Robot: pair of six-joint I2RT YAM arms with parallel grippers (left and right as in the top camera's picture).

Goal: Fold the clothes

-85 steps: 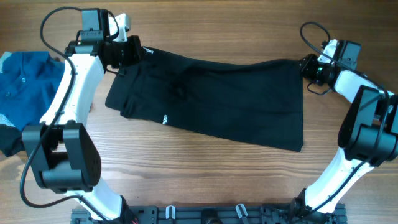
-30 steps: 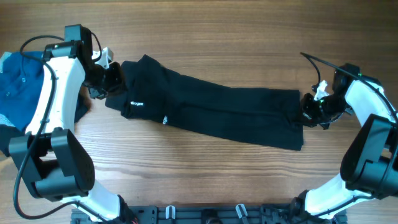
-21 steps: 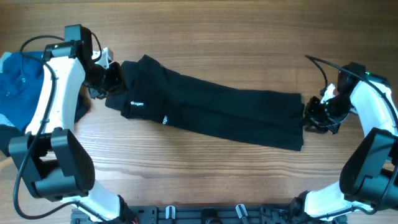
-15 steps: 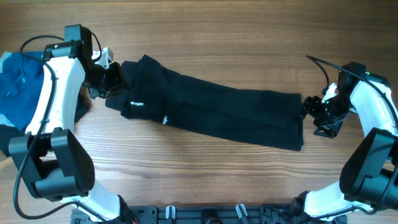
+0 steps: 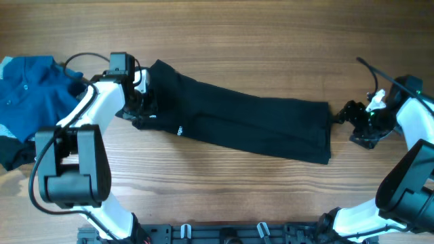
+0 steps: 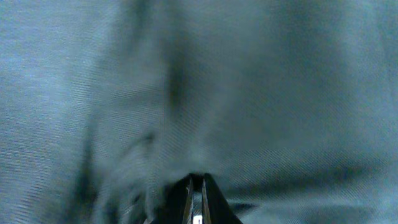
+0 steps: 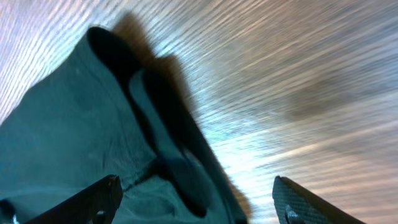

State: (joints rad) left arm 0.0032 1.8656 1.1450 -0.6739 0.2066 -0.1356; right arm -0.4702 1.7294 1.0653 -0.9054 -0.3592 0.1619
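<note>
the left gripper [image 6: 198, 182] is sitting with jaws pressed together on the left end of the black shirt [image 5: 244, 125]; whether cloth is pinched i cannot tell. the right gripper [image 7: 196, 183] is hanging wide open, empty, just beside the shirt's right edge. the shirt is lying as a long folded band across the table [image 5: 237, 41], with a blue polo [image 5: 30, 88] lying heaped at far left. limp and light, it is probably wanting corner grips. no container is showing.

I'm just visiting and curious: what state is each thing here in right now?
black shirt: folded into a long band, lying flat.
blue polo: crumpled, unfolded, far left.
left end effector: shut, at the shirt's left end.
right end effector: open, holding nothing.
</note>
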